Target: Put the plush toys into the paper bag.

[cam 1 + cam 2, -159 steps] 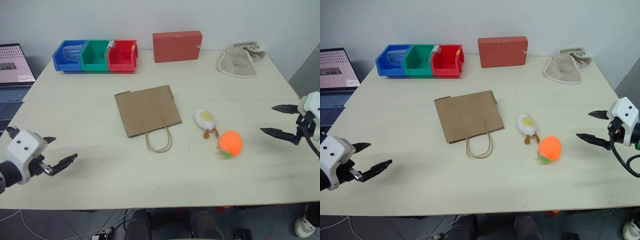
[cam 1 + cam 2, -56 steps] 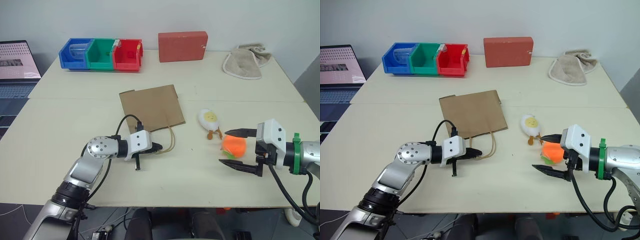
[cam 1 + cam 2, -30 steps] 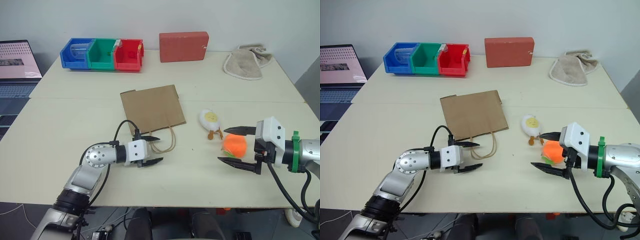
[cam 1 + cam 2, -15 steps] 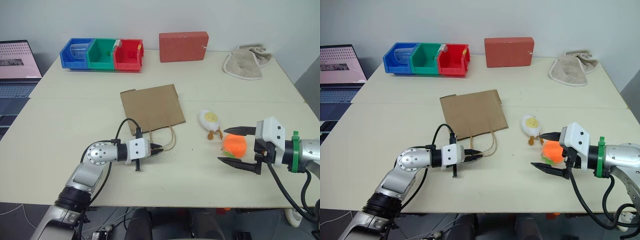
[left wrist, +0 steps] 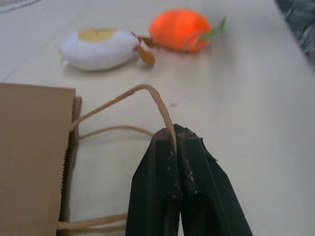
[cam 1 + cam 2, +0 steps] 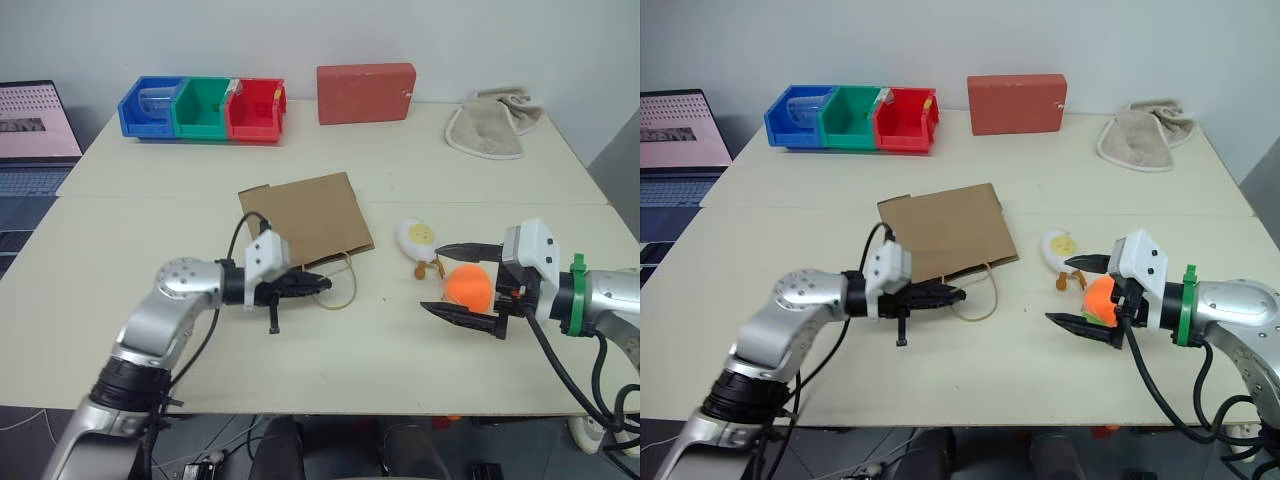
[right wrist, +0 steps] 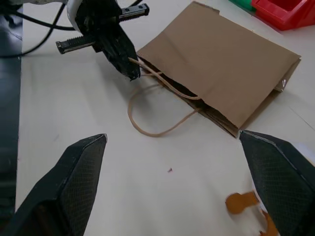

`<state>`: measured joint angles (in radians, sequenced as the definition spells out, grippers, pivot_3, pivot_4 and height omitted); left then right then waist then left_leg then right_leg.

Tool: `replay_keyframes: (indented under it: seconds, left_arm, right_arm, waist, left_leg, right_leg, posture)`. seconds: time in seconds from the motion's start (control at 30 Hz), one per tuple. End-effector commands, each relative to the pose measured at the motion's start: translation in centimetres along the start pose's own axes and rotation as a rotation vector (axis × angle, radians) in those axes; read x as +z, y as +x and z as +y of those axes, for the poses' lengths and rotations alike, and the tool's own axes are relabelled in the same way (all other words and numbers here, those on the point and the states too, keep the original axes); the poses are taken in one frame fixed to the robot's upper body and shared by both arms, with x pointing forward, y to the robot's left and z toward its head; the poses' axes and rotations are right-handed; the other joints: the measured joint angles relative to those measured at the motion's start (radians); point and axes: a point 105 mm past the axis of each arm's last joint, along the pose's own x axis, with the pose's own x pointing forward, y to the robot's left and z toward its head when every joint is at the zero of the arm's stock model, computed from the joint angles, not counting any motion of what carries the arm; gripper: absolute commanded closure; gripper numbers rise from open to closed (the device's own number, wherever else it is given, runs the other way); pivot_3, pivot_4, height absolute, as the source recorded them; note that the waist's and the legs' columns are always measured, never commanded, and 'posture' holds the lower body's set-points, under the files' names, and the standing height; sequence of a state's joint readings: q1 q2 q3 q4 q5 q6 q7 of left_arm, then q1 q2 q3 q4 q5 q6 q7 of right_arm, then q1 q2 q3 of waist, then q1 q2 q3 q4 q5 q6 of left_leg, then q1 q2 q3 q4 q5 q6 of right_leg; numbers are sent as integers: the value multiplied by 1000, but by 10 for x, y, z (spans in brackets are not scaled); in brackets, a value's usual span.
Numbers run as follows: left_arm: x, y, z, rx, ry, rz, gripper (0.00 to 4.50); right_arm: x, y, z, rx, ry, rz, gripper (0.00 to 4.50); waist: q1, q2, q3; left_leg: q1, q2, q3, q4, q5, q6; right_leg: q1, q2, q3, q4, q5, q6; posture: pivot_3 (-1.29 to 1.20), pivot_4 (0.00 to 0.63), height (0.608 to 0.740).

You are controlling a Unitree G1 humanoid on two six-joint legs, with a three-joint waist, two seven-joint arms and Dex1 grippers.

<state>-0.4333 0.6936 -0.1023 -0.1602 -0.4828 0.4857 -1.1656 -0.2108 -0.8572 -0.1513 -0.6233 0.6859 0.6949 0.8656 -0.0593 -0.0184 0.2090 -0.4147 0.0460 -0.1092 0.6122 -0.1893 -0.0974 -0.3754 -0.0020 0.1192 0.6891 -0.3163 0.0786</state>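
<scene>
The brown paper bag [image 6: 305,218] lies flat mid-table with its mouth toward me. My left gripper [image 6: 318,285] is shut on the bag's upper twine handle [image 5: 142,91] and holds it raised off the table, so the mouth gapes a little. The white egg plush [image 6: 416,238] lies to the right of the bag. Beside the egg sits the orange fruit plush [image 6: 468,287], below the spread fingers of my open right gripper [image 6: 433,278]. Neither finger presses on the fruit.
A red box [image 6: 365,92] and a row of blue, green and red bins [image 6: 203,108] stand along the far edge. A beige towel [image 6: 490,125] lies at the far right. A laptop [image 6: 35,130] sits off the table's left side.
My left gripper has shut on the twine handle, lifting the handle and the bag's mouth edge. The right gripper has slid left above the orange fruit plush, its fingers a little closer.
</scene>
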Motion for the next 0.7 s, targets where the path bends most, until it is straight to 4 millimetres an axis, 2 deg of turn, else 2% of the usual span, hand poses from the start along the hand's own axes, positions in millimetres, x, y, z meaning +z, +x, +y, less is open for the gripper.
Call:
replay_keyframes:
  seconds: [0.03,0.13,0.23,0.33,0.53,0.7]
  left_arm:
    - [28,-9,3,-16,-94,-90,4500]
    - [41,-14,11,2,-184,-139,4500]
    - [48,-14,12,7,-231,-167,4500]
    - [55,-11,19,44,-260,-205,4500]
    - [67,-8,19,49,-302,-248,4500]
    - [75,-7,19,58,-318,-272,4500]
  right_arm:
    - [8,17,7,28,-35,-42,1275]
    - [3,37,6,33,-45,-65,2462]
    - [-4,65,-2,-3,-73,-71,3345]
    - [-6,87,-7,-40,-95,-95,4469]
    - [-10,115,-16,-100,-125,-104,4469]
    - [-11,149,-27,-207,-66,-141,4469]
  waist:
    - [0,0,0]
    - [1,0,0]
    - [-1,0,0]
    - [0,0,0]
    - [2,0,0]
    - [1,0,0]
  left_leg:
    - [0,0,0,0,0,0]
    - [0,0,0,0,0,0]
    - [0,0,0,0,0,0]
    - [0,0,0,0,0,0]
    - [-2,0,-2,0,0,0]
    - [-1,0,-2,0,0,-1]
  right_leg:
    - [0,0,0,0,0,0]
    - [0,0,-1,0,-1,1]
    - [0,0,-1,0,-1,1]
    - [-1,0,-1,1,0,0]
    - [-3,0,-2,4,0,0]
    - [-5,0,-2,7,0,-1]
  posture:
    - [0,150,740]
    - [0,150,740]
    - [0,150,740]
    - [0,150,740]
    - [0,150,740]
    - [0,150,740]
